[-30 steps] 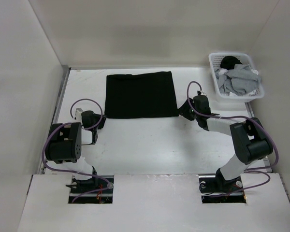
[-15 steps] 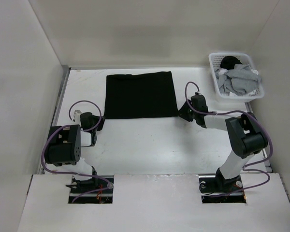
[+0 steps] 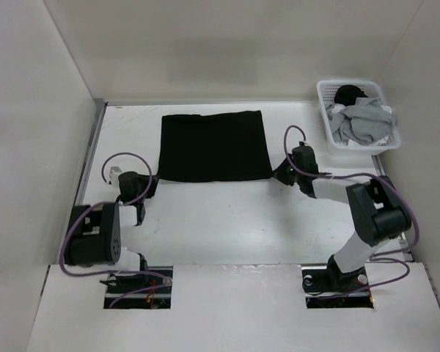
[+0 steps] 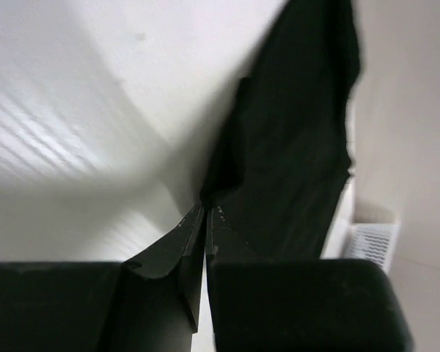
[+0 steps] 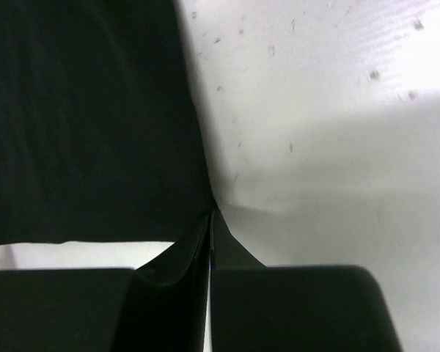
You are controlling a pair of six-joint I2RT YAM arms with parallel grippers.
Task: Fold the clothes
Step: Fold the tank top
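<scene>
The clothes point(image 3: 214, 144) lie flat at the far centre of the table point(image 3: 227, 220). The left gripper point(image 4: 205, 213) and the right gripper point(image 5: 211, 214) are closed on the near corners, apparently at the very edge. Risk: a shallow pinch releases one corner on lifting, skewing the fold.

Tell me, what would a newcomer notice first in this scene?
A black garment lies flat in a neat rectangle mid-table. The left gripper and right gripper are each pinched shut on one of its near corners. At the far right, a white lattice basket holds crumpled grey garments.
</scene>
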